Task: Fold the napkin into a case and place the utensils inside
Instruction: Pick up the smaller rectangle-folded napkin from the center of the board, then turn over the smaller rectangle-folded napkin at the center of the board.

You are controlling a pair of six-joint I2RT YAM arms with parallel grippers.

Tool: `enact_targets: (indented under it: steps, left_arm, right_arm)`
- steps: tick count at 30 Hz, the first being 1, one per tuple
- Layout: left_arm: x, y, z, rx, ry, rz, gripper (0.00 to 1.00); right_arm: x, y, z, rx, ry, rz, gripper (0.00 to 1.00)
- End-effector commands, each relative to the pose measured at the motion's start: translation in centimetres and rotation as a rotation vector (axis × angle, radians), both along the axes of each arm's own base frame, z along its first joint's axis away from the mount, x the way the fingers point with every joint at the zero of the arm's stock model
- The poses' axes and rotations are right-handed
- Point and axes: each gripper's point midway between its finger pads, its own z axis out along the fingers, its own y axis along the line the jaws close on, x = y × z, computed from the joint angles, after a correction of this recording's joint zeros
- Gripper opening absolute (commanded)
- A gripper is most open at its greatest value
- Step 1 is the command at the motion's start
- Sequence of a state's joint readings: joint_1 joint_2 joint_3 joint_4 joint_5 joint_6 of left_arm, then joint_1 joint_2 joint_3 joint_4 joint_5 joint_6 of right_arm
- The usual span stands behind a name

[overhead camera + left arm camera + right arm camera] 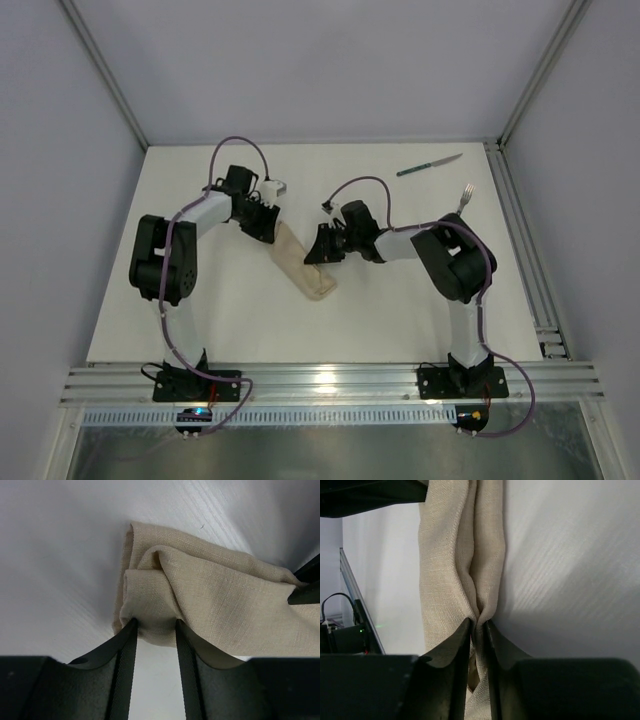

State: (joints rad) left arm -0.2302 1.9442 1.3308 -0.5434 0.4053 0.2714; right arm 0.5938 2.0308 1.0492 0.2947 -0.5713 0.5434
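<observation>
White table (380, 320) — aluminium rails (330, 382) at front.

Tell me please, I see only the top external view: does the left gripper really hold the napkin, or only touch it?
Observer: Yes, it holds. The left wrist view shows a thick fold of the napkin clamped in the left gripper.
Operator: And the right one?
Observer: The right gripper is almost closed on a thin ridge of cloth.
Operator: Is the cloth flat there?
Observer: No. Two long folds meet in a crease running to the pinch.
</observation>
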Motion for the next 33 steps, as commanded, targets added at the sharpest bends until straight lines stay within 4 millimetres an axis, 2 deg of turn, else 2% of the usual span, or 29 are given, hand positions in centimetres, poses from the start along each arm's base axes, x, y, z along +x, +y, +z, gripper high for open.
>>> enact_targets:
  steps: [1, 2, 3, 6, 8, 9, 11, 12, 13, 14, 19, 20, 22, 27, 29, 30, 32, 33]
  left_arm:
    - [-1.5, -1.3, -0.8, -0.05, 0.053, -0.045, 0.37]
    - [-1.7, -1.3, -0.9, -0.05, 0.056, -0.045, 0.36]
    - [-1.5, -1.3, -0.9, -0.049, 0.048, -0.046, 0.36]
    - [-1.5, -1.4, -0.9, -0.055, 0.051, -0.048, 0.32]
    - [-1.4, -1.5, -0.8, -0.053, 0.044, -0.046, 0.32]
    - [-1.3, -1.4, -0.8, -0.052, 0.043, -0.038, 0.31]
    - [-1.0, -1.0, -0.8, -0.032, 0.032, -0.029, 0.29]
    - [-1.0, -0.9, -0.8, -0.025, 0.027, -0.028, 0.29]
    - [-0.9, -0.8, -0.8, -0.02, 0.021, -0.027, 0.29]
    - [-1.0, -0.6, -0.8, -0.016, 0.022, -0.021, 0.29]
    - [-0.3, 0.1, 0.7, -0.022, -0.013, 0.016, 0.32]
    - [-0.2, 0.3, 1.0, -0.021, -0.021, 0.022, 0.33]
    - [0.2, 0.7, 2.1, -0.016, -0.054, 0.029, 0.34]
    - [0.6, 1.2, 3.0, 0.012, -0.084, 0.025, 0.33]
    - [0.6, 1.0, 3.4, -0.001, -0.087, 0.021, 0.35]
    - [0.5, 0.9, 3.6, -0.007, -0.088, 0.021, 0.4]
    - [0.6, 0.9, 4.8, -0.014, -0.11, 0.025, 0.43]
    - [0.6, 0.9, 5.2, -0.014, -0.116, 0.028, 0.45]
  right_arm:
    - [-0.3, 0.4, -2.1, -0.021, 0.034, 0.02, 0.24]
    - [-0.2, 0.5, -2.2, -0.018, 0.042, 0.018, 0.34]
    - [0.0, 0.5, -2.3, -0.015, 0.044, 0.015, 0.39]
    - [-0.1, 0.7, -2.6, -0.003, 0.061, 0.024, 0.46]
    - [0.0, 0.8, -3.1, -0.004, 0.072, 0.026, 0.46]
    - [-0.1, 0.7, -3.4, -0.006, 0.086, 0.029, 0.45]
    - [-0.1, 0.9, -3.7, -0.004, 0.099, 0.035, 0.34]
    - [-0.1, 0.7, -4.0, -0.006, 0.103, 0.032, 0.16]
    - [-0.2, 0.7, -3.9, -0.003, 0.103, 0.034, 0.08]
    - [-0.1, 0.7, -3.6, 0.001, 0.096, 0.033, 0.04]
    - [0.0, -0.4, -2.6, -0.008, 0.064, 0.013, 0.04]
    - [0.3, -0.5, -1.7, -0.001, 0.045, 0.004, 0.04]
    - [0.1, -0.9, -1.3, -0.01, 0.031, 0.001, 0.04]
    - [-0.1, -1.3, 0.4, -0.017, -0.02, 0.021, 0.04]
    - [0.0, -1.4, 0.7, -0.022, -0.039, 0.016, 0.03]
    - [0.0, -1.6, 0.8, -0.027, -0.044, 0.013, 0.04]
    - [0.6, -2.0, 2.0, -0.042, -0.095, -0.018, 0.04]
    - [0.6, -2.6, 2.0, -0.072, -0.11, -0.021, 0.04]
